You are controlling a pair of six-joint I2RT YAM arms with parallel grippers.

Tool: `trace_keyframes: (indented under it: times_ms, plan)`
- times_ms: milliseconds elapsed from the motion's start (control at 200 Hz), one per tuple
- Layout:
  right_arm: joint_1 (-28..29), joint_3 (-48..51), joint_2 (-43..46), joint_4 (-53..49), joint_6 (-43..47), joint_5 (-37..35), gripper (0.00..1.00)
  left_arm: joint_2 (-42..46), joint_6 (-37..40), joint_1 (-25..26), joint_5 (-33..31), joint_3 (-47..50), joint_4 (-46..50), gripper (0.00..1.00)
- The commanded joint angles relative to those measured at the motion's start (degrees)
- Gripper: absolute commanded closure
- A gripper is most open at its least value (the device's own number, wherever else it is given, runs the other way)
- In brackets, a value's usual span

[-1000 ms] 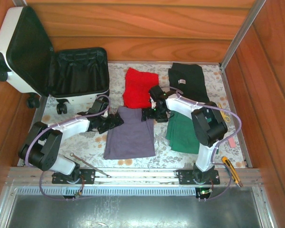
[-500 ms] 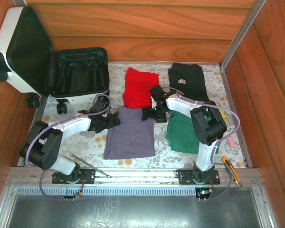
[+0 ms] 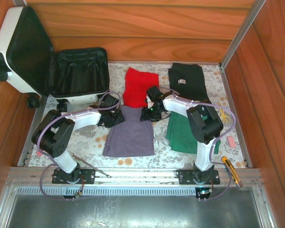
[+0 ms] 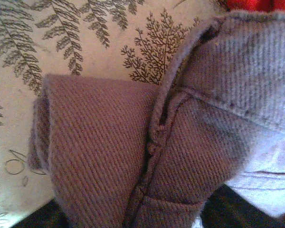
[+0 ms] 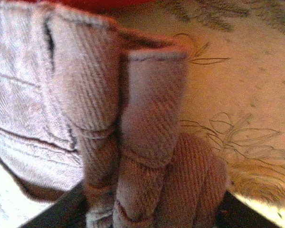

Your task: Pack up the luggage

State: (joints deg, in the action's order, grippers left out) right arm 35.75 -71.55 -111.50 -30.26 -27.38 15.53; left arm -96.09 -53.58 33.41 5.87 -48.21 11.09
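glossy white luggage [image 3: 9, 38]; coarse twill purple cloth [image 4: 99, 156]

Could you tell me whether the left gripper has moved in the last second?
Yes. The left gripper has moved to the right, reaching the far left corner of the grey-purple twill garment.

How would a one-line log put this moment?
left end effector: pinching grey-purple folded twill trousers, far-left corner | right end effector: far-right corner | white hard-shell suitcase: open
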Motion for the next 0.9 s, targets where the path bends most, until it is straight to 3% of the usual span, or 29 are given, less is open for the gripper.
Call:
trace_keyframes:
  times_ms: [0,70,140,255,310,495,895]
  plan:
    - [2.1,1.4,-3.1,-0.5,0.4,-0.1,0.60,-5.8,-3.1,1.8,2.9,3.6,0.6,0.59]
    - [2.5,0.7,-2.2,-1.5,0.9,-2.5,0.67,-3.9,-3.3,1.9,2.6,4.7,-2.0,0.75]
    - [3.2,-0.8,-1.5,-2.7,2.0,-4.2,0.76,-1.7,-2.4,2.2,2.4,4.9,-3.1,0.82]
    - [3.8,-2.9,-0.2,-2.6,3.3,-4.6,1.00,3.1,-0.7,3.1,0.0,4.9,-3.1,0.94]
    - [4.0,-3.7,0.5,-2.1,3.8,-5.1,1.00,5.5,0.1,3.2,-1.1,5.2,-2.9,1.00]
    - [5.7,-8.1,4.1,-2.1,9.6,-12.5,1.00,15.1,6.5,3.2,-7.1,5.1,2.1,1.00]
    - [6.3,-9.0,10.0,18.8,15.8,-14.8,1.00,37.7,21.5,2.8,-22.5,5.0,7.3,1.00]
